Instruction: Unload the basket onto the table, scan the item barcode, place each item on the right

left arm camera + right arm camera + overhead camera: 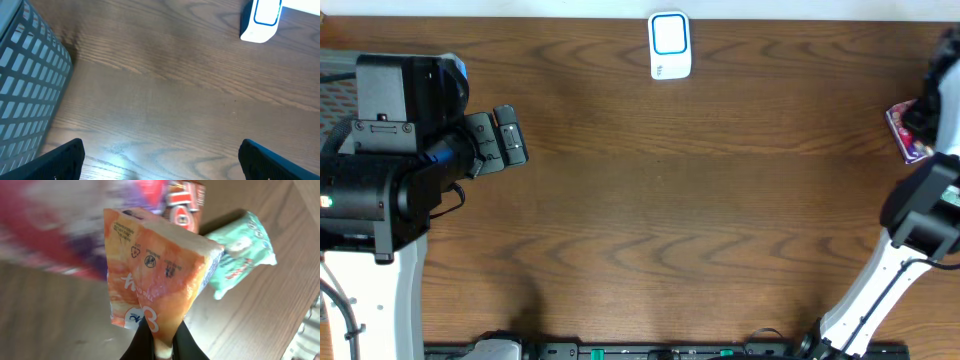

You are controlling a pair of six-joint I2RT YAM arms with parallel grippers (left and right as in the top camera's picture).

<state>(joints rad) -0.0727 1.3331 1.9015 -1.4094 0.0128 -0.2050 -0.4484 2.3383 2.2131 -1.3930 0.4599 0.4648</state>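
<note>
Wrist view alone shows right claw (159,341) pinching packet (152,277)

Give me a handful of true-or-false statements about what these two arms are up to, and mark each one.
1. The right gripper is pinching an orange packet. True.
2. The left gripper is holding the white scanner. False: its jaws are wide open and empty, and the scanner stands apart from it at the far edge of the table.
3. A green packet lies on the table beside the orange packet. True.
4. The orange packet is held right over the scanner. False: the right arm is at the table's right edge, well away from the scanner.
5. A mesh basket stands next to the left arm. True.
</note>
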